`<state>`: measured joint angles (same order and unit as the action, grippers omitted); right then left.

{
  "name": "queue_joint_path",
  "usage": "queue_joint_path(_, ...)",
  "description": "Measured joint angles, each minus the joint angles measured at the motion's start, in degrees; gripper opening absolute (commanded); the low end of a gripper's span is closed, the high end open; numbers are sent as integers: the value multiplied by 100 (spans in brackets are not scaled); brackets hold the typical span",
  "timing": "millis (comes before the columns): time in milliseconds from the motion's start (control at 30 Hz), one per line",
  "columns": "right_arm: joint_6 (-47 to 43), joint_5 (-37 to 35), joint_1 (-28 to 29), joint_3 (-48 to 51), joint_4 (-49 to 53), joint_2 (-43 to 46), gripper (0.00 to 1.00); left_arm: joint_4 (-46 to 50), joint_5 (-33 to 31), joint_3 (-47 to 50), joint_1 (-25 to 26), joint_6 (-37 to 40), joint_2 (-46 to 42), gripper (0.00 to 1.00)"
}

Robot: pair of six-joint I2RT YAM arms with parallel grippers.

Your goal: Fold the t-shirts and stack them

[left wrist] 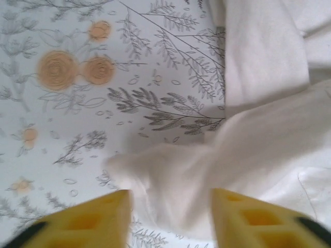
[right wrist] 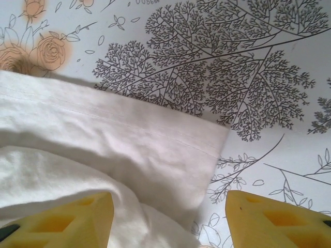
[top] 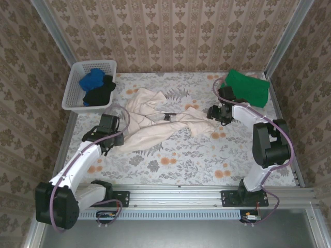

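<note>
We see a white lattice basket [top: 71,92] in the far left corner of the table. The tablecloth [top: 176,155] is pale, printed with orange roses and grey branches. Around it we see damask-patterned wallpaper [top: 170,31], and along the near edge a metal rail [top: 181,192].

Place: a robot lab test cell, dressed to look like a home laundry corner.
Walls: beige damask wallpaper panels [top: 170,36] set between bare aluminium posts [top: 51,28].
Table: flower-printed cloth [top: 176,160], with a left arm [top: 77,168] and a right arm [top: 264,150] bolted to a metal rail [top: 176,192].
Laundry: cream t-shirt [top: 155,126]; white lattice basket [top: 81,108].
</note>
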<state>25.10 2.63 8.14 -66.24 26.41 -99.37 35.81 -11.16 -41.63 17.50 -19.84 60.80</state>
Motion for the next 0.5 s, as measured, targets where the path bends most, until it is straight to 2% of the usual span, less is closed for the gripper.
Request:
queue_joint_path(67,0,79,0,4,-46,0,61,94,-184,-251,245,17,-15,64)
queue_joint_path(200,46,186,-44,166,-155,20,60,-245,-267,-874,1327,319,387,69)
queue_joint_path(333,136,424,-365,645,-297,251,56,-907,61,-1945,2415,925,2026,69)
queue_joint_path(500,267,566,-868,927,-411,400,56,-1388,699,-3460,3226,1556,4282,74)
